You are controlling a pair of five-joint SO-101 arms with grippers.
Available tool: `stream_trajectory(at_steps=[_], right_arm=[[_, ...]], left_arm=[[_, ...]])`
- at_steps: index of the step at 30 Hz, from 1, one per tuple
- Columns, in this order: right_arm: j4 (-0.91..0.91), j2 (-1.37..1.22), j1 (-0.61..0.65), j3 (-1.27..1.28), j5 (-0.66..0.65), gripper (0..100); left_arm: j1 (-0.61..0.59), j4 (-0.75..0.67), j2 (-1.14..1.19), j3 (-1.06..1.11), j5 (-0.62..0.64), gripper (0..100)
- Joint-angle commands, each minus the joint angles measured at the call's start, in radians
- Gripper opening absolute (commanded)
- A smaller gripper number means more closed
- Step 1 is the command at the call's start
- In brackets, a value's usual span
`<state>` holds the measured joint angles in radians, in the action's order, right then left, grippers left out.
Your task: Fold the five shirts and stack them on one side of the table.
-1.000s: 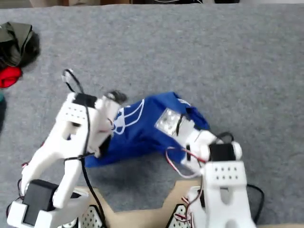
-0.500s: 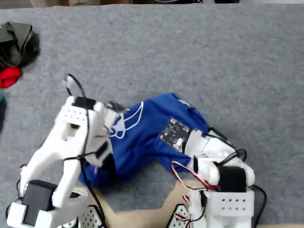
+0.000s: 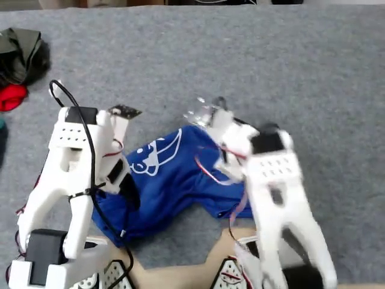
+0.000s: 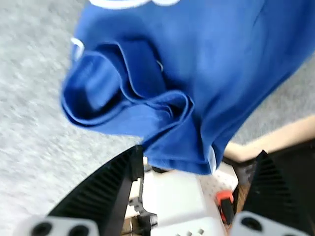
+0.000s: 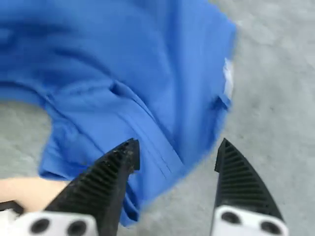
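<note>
A blue shirt (image 3: 171, 180) with a white print lies crumpled on the grey table, its near left corner bunched in folds (image 4: 128, 93). My left gripper (image 4: 197, 155) is open and hangs above that bunched near edge with nothing between its fingers; in the high view it sits at the shirt's left side (image 3: 126, 192). My right gripper (image 5: 178, 145) is also open and holds nothing, above the shirt's right part (image 5: 147, 73). From above it is a blur at the shirt's far edge (image 3: 207, 114).
A dark garment (image 3: 21, 54) and a red one (image 3: 12, 96) lie at the far left edge of the table. A tan board (image 3: 180, 274) and both arm bases sit along the near edge. Open grey cloth stretches across the far and right side.
The right arm has risen and swung from the near edge over to the shirt's far side. The left arm has opened its gripper and risen a little. The shirt now lies lower and more spread out.
</note>
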<state>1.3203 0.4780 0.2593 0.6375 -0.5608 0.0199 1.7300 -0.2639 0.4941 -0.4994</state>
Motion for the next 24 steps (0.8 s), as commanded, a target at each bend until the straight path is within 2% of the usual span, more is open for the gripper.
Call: stream_trajectory(at_steps=[1, 5, 14, 24], right_arm=[[0.061, -0.216, 0.104, -0.206, 0.08, 26.0], [0.101, -0.364, 0.096, -0.326, 0.144, 26.0], [0.153, -0.392, -0.157, -0.321, 0.161, 26.0], [0.012, -0.395, -0.197, -0.16, 0.221, 26.0]], left_arm=[[-0.006, 0.012, -0.013, 0.071, -0.005, 35], [-0.012, 0.014, -0.015, 0.126, -0.005, 35], [-0.012, 0.014, -0.015, 0.163, -0.002, 35], [-0.006, 0.008, -0.005, 0.117, 0.0, 35]])
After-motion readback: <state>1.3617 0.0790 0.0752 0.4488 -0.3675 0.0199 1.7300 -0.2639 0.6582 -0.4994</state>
